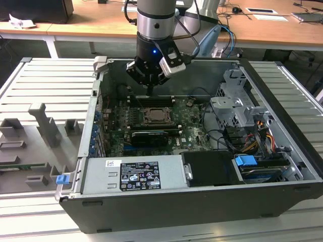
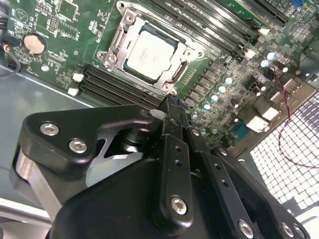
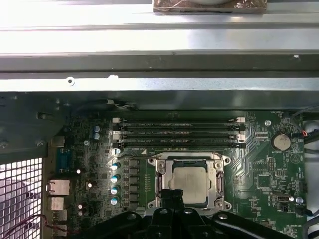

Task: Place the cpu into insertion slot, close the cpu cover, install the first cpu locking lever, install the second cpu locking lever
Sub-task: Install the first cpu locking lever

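The claw [image 1: 150, 92] hung over the motherboard [image 3: 259, 169], fingers pressed together, gripping nothing. The cpu [image 2: 149, 52] sat in the insertion slot [image 3: 223, 160] under the cpu cover [image 2: 115, 44], just below the claw's tips.

Wooden desks [image 1: 101, 27] stand behind a ribbed grey worktable [image 1: 50, 80].
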